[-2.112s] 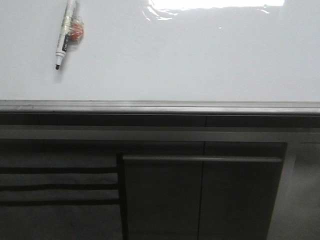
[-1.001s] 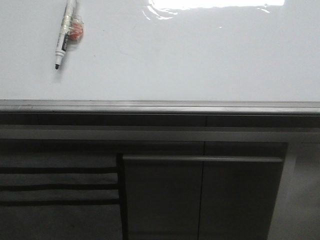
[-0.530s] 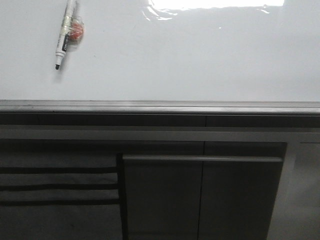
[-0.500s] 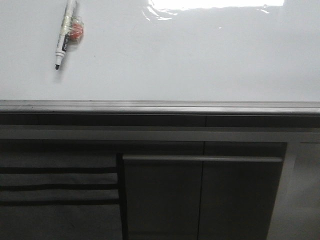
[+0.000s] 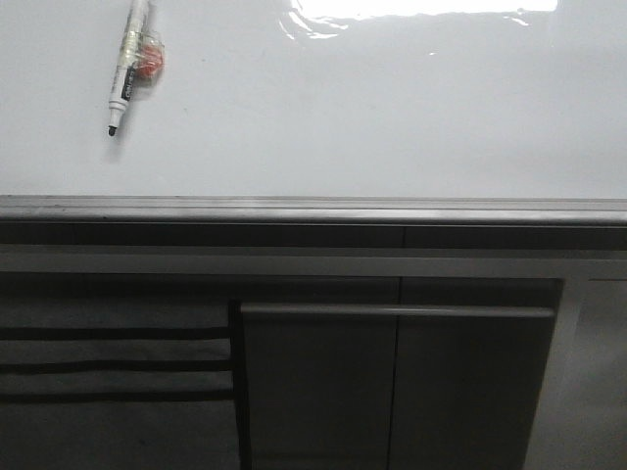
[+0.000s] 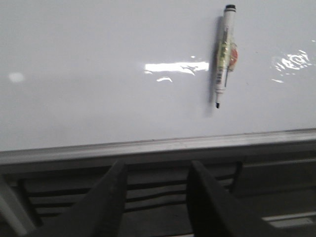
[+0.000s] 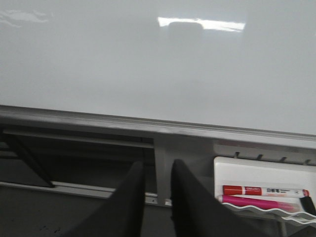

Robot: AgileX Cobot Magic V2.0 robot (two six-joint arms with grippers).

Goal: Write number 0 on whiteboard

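The whiteboard [image 5: 372, 108] is glossy white with glare along its far edge. A white-barrelled marker [image 5: 128, 69] lies on it at the far left, its black tip uncapped and pointing toward me, with an orange bit taped to its barrel. The number 0 is out of view. In the left wrist view my left gripper [image 6: 158, 165] is open and empty, off the board [image 6: 98, 74] below its near edge, with the marker [image 6: 223, 54] ahead and to one side. My right gripper [image 7: 157, 165] stands narrowly open and empty, likewise below the board [image 7: 148, 64]. Neither gripper shows in the front view.
A grey metal edge strip [image 5: 313, 208] runs along the board's near side. Below it are grey cabinet panels [image 5: 392, 392] and dark slats [image 5: 113, 364]. A white tray [image 7: 247, 170] beside my right gripper holds a red marker [image 7: 265, 190] and a pink one [image 7: 256, 201].
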